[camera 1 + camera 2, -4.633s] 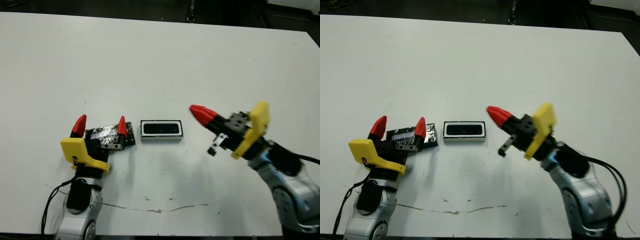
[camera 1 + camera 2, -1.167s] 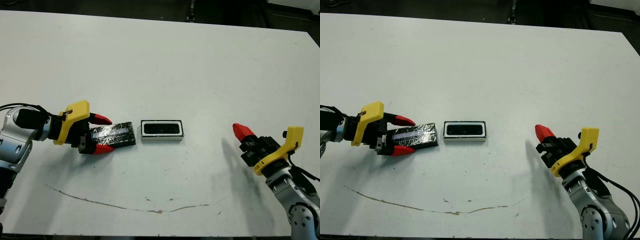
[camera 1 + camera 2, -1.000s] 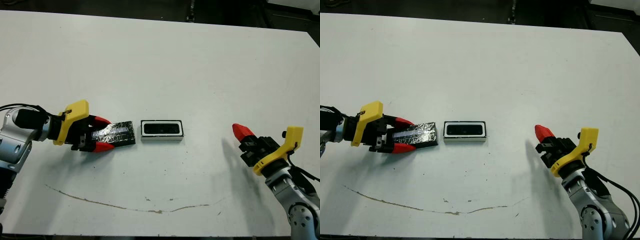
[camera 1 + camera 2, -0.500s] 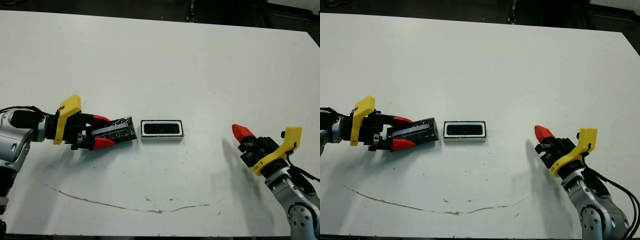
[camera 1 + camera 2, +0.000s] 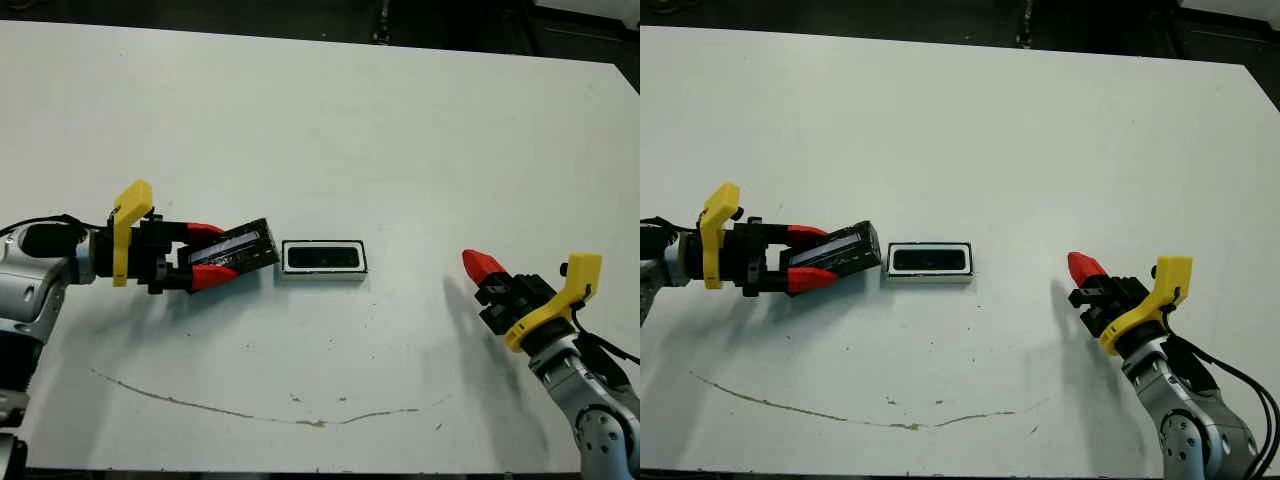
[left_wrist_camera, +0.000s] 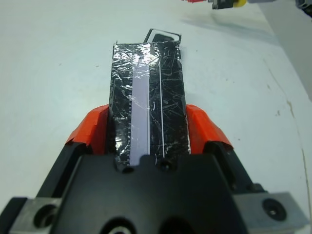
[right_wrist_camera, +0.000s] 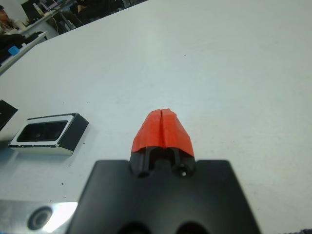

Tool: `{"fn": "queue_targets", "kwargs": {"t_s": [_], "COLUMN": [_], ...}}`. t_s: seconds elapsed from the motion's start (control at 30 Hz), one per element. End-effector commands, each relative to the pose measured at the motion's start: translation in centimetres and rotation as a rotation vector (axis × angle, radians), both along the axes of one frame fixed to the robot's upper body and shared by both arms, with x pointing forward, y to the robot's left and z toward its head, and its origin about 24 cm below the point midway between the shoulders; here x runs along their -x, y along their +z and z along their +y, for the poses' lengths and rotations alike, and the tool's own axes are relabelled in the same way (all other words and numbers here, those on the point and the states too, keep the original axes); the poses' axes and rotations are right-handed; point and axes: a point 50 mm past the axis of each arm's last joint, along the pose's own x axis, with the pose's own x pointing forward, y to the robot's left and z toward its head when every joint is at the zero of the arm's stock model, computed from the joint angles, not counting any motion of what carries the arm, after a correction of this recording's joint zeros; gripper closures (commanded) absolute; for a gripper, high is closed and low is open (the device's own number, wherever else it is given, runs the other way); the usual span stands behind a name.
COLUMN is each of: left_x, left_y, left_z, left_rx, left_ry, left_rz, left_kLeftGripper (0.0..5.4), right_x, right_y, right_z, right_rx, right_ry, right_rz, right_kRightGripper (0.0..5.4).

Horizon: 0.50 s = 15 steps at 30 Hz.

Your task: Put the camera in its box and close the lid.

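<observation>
Left wrist view shows the left gripper (image 6: 148,127) clamping the lid (image 6: 147,100), lifted just beside the box (image 5: 324,261) where the camera (image 5: 323,258) already lies, the right gripper (image 7: 163,129) closed and empty well apart; only closing remains.

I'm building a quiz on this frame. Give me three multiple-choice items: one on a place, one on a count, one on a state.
1. Where is the box?
A. right of the lid
B. in the right hand
C. at the table's far edge

2. How many hands hold something?
A. none
B. one
C. two

3. The right hand is:
A. open
B. shut on the lid
C. shut, empty

Key: 1 A, the lid lies to its left; 2 B, only the left hand grips the lid; 3 C, its fingers meet with nothing between.
</observation>
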Motion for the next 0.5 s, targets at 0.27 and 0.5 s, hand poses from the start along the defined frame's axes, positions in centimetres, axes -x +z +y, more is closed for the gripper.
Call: {"fn": "queue_targets", "kwargs": {"t_s": [0.27,0.5], "left_x": [-0.9,-1.3], "left_y": [-0.8,-1.3], "left_z": [-2.4,-3.3], "left_rx": [0.025,0.01], "left_ry": [-0.056,-0.058], "left_rz": [-0.04,-0.021], "left_kLeftGripper": [2.24,2.24], "right_x": [0.2,0.2], "right_y": [-0.3,-0.4], "right_z": [-0.3,-0.4], "right_rx": [0.019,0.017], "right_ry": [0.003,0.011], "right_rz": [0.018,0.017], "right_kRightGripper": [5.4,5.4]}}
